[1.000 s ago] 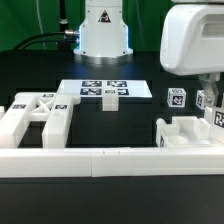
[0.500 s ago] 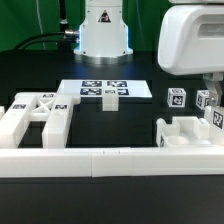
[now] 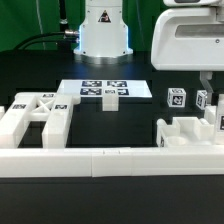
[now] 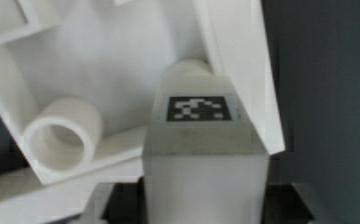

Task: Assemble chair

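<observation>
Gripper pinching a white square post that bears a black-and-white tag, its dark fingers on either side; white chair frame lies just beyond.

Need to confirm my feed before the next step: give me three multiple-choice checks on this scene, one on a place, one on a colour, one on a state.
1. The X panel lies at:
A. the exterior view's left
B. the exterior view's right
C. the exterior view's middle

2. The table is:
A. white
B. black
C. wooden brown

3. The claw is:
A. open over bare table
B. closed on a tagged post
C. out of sight

Answers:
1. A: the panel sits far left, just behind the rail.
2. B: the surface is dark wherever it shows between the white parts.
3. B: the wrist view shows the post filling its grip, tag facing the camera.
</observation>
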Robot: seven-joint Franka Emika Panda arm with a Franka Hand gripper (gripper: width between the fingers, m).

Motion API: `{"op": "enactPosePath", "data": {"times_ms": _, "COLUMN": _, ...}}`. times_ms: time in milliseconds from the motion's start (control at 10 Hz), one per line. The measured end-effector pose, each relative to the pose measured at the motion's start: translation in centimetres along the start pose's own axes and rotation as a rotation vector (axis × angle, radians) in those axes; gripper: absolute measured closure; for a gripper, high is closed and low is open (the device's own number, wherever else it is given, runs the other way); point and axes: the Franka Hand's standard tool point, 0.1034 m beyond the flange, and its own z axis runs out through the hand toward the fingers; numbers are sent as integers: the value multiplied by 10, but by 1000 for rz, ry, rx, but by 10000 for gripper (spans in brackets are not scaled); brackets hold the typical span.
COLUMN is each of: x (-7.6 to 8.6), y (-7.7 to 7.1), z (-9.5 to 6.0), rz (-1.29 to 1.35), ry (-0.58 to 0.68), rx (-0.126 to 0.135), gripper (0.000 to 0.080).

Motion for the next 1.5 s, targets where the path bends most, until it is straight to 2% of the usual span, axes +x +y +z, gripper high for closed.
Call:
{"op": "enactPosePath", "data": {"times_ms": 200, "x": -3, "y": 0, "z": 0, "rz": 249, "ry": 2, "rx": -1, "gripper": 514}}
{"op": "enactPosePath", "data": {"times_ms": 600, "x": -3, "y": 1, "z": 1, "rz": 538, "ry": -4, "rx": 3, "gripper": 514}}
{"op": "enactPosePath", "data": {"times_ms": 700, "x": -4, "y": -1, "z": 1, "rz": 557, "ry": -10, "rx": 8, "gripper": 421}}
{"op": "enactPosePath", "data": {"times_ms": 800, "x": -5, "y": -2, "z": 1, "rz": 555, "ry": -13, "rx": 11, "gripper": 283}}
{"op": "enactPosePath", "data": {"times_ms": 900, "x": -5, "y": -2, "z": 2, "rz": 512, "ry": -13, "rx": 11, "gripper": 193}}
{"op": "enactPosePath", "data": {"times_ms": 1000, "x": -8, "y": -4, "z": 2, "rz": 488, "ry": -16, "rx": 9, "gripper": 193}}
{"op": "enactPosePath", "data": {"times_ms": 1100, "x": -9, "y": -7, "z": 2, "rz": 433, "ry": -14, "rx": 11, "gripper": 159}}
{"op": "enactPosePath", "data": {"times_ms": 1500, "x": -8, "y": -6, "z": 2, "rz": 98, "ry": -12, "rx": 11, "gripper": 151}}
